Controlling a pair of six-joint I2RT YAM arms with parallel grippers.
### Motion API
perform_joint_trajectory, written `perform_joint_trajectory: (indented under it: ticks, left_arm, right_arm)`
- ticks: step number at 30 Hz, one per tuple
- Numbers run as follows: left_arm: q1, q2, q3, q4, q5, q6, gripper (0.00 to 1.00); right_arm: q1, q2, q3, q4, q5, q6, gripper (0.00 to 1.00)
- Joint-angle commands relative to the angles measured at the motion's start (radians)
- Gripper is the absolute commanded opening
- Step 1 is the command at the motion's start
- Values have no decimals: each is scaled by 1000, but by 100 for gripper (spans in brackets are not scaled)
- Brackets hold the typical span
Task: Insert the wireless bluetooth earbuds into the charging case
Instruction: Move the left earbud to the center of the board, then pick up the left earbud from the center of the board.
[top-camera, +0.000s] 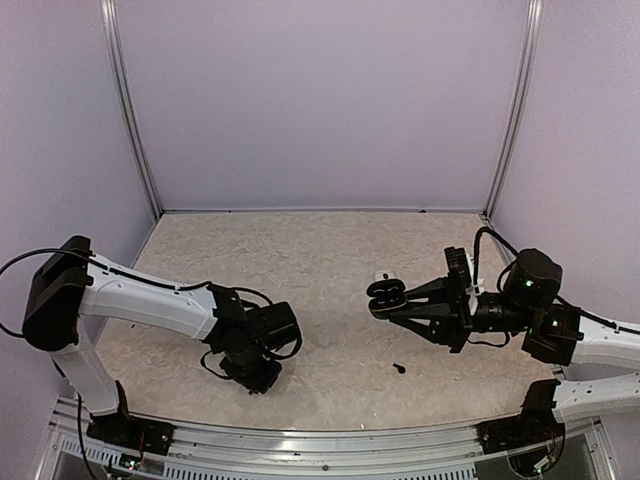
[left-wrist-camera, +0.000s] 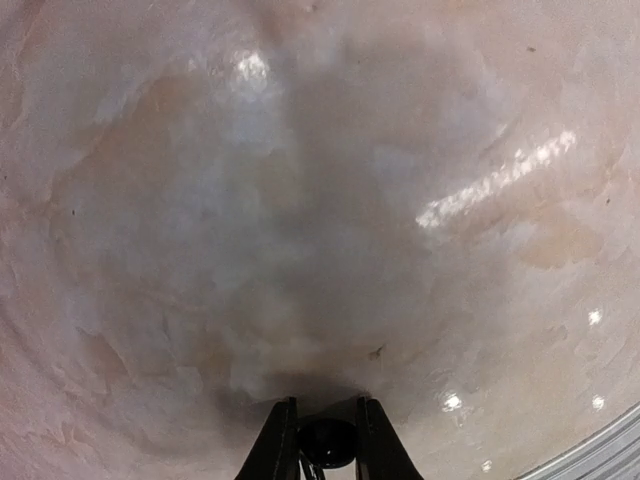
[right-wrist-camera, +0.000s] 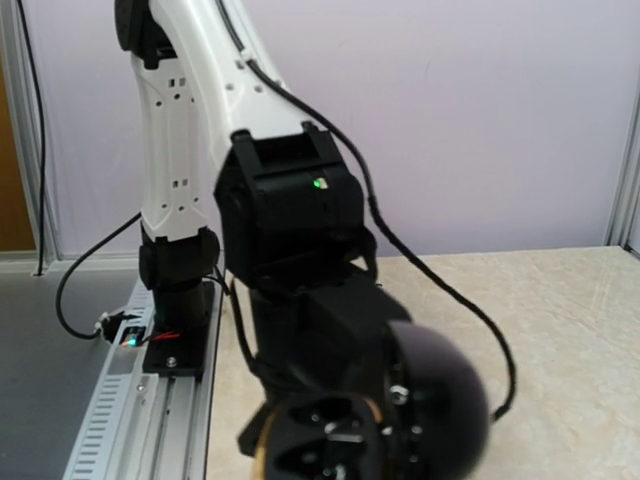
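Aloft, black case (top-camera: 386, 296) (contents hidden)

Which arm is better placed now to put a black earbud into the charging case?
Left, probably. The left tool is shut on a black earbud low at the table, while the right tool is busy holding the black case, so it can only present it.

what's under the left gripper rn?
Wrist view: the left gripper pinches a small black earbud, with bare table beyond. In the top view the arm covers that spot.
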Motion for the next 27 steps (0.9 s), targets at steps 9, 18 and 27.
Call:
perform_joint_trajectory:
  ticks: [9,18,27]
  left_arm:
    - [-25,59,96,-275,-39,55,29]
    - [-25,118,161,-326,-40,88,33]
    - [-24,98,129,-340,-4,94,36]
  right_arm:
    - [7,-29,-24,2,1,4,0]
    - [7,-57,-32,-16,14,-1,0]
    - [7,-50,-32,-8,9,-2,0]
